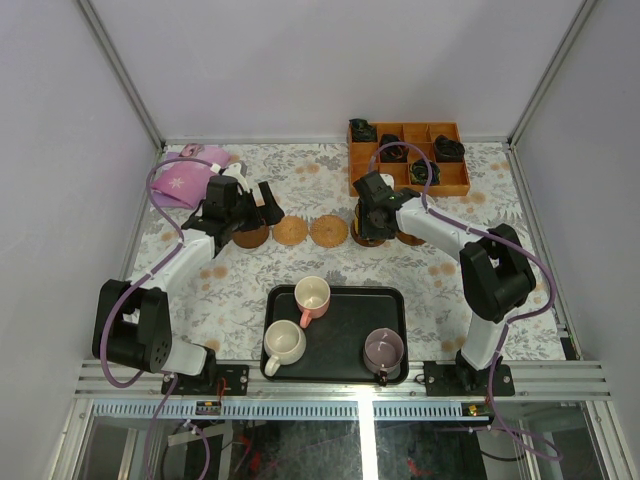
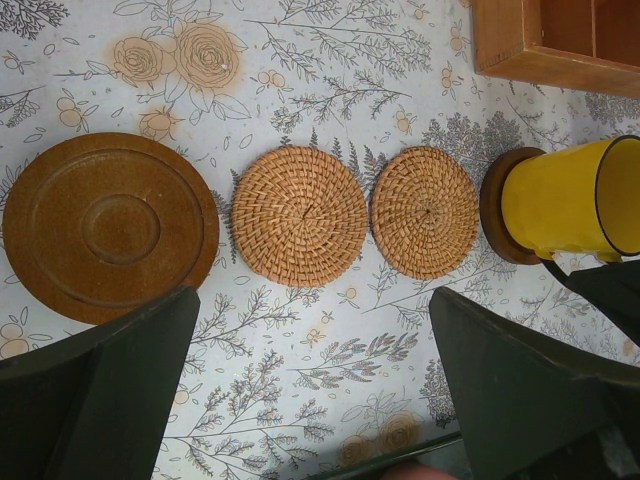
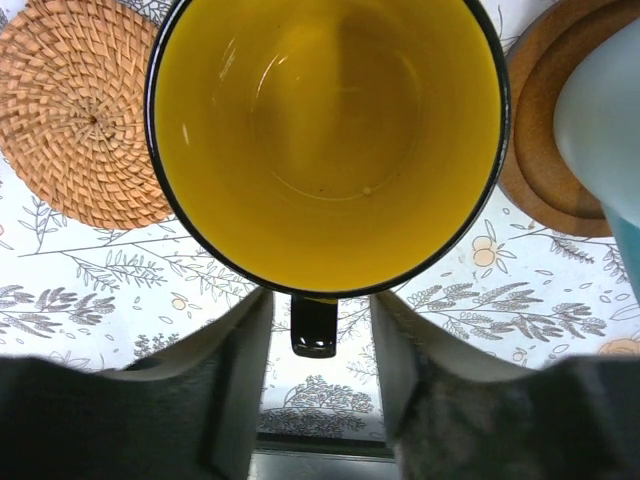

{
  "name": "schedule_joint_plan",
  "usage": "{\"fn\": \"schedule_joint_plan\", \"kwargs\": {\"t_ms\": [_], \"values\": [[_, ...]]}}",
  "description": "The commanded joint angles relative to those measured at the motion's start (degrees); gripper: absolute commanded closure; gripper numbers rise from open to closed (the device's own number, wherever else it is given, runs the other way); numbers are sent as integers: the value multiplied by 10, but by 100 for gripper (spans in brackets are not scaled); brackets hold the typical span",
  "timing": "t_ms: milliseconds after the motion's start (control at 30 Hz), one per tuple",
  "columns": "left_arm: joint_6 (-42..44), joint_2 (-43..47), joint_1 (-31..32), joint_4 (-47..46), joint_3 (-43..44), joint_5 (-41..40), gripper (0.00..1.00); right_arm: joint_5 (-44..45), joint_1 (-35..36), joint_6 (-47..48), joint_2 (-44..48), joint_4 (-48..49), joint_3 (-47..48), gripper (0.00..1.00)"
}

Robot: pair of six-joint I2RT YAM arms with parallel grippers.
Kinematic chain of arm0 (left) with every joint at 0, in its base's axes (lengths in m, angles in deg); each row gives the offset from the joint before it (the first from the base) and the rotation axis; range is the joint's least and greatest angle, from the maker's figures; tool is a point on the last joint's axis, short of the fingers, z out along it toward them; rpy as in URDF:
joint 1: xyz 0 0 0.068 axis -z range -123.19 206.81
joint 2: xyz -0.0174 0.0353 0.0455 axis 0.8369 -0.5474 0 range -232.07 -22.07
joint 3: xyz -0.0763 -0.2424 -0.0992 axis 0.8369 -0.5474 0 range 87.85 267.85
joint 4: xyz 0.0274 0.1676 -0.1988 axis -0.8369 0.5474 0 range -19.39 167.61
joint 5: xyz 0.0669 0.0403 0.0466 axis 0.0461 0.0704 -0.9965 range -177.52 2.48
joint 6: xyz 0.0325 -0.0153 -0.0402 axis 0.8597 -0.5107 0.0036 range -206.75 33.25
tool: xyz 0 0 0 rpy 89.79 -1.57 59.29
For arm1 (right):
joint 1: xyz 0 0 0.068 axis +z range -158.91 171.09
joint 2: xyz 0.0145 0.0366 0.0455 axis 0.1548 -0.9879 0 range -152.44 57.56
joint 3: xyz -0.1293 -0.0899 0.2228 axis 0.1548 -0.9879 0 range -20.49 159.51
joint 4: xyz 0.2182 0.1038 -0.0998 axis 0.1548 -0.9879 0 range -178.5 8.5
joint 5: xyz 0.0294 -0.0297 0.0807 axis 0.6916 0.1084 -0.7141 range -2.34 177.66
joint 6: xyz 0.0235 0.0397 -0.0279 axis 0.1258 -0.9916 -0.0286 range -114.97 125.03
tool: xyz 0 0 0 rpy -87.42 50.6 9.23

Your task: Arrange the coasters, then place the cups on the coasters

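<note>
**Right gripper** point(image 3: 318, 365): the jaws are held partly apart, with one finger point(image 3: 240, 370) on each side of the dark handle point(image 3: 314, 325) of the yellow handled cup point(image 3: 330, 130). A narrow gap is seen on both sides of the handle, so nothing is clamped.

- The yellow handled cup is stood upright on a dark brown round coaster point(image 2: 493, 205), whose rim is seen under the cup's base in the left wrist view.
- On one side, a light blue cup point(image 3: 610, 120) is seen at the frame edge over a smooth brown wooden coaster point(image 3: 555, 150). Its base is cut off by the frame.
- On the other side, a woven tan rattan coaster point(image 3: 80, 110) is left bare.

**Left gripper** point(image 2: 310, 400): the jaws are spread wide and nothing is held between them. It is hung over the floral tablecloth point(image 2: 330, 350).

- Beyond its fingers, a second woven tan coaster point(image 2: 300, 215) is laid just beside the first.
- Next to that lies a grooved dark brown disc coaster point(image 2: 110, 228), also bare. The five coasters are set in one row.

**Near the arm bases** (overhead view): a black rectangular tray point(image 1: 345, 335) is seen holding three cups.

- The pink cup point(image 1: 313, 297) is at the tray's far edge.
- The cream-white cup point(image 1: 283, 343) is at the near left.
- The mauve cup point(image 1: 384, 350) is at the near right.

**Far side of the table:** an orange wooden compartment box point(image 1: 410, 187) is placed at the far right and a purple cloth point(image 1: 183, 181) at the far left.
</note>
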Motion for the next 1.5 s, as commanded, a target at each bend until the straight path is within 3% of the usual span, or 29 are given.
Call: {"fn": "schedule_joint_plan", "kwargs": {"t_ms": [0,133,500,800,1033,1267,1467], "values": [[12,4,3,-22,3,-9,0,27,-2,-4,32,-6,20,44],[11,4,3,-21,4,-8,0,27,-2,-6,41,-9,14,38],[18,13,3,-18,7,-3,0,2,-1,-3,96,-16,0,35],[58,43,8,-1,-3,36,0,-24,5,15,186,-15,-80,32],[84,95,43,50,-35,30,0,-51,34,19,259,-11,-155,28],[89,159,85,89,-60,45,0,-29,111,24,277,-18,-141,24],[85,209,130,145,-69,50,0,-25,123,5,291,-18,-144,24]]}}
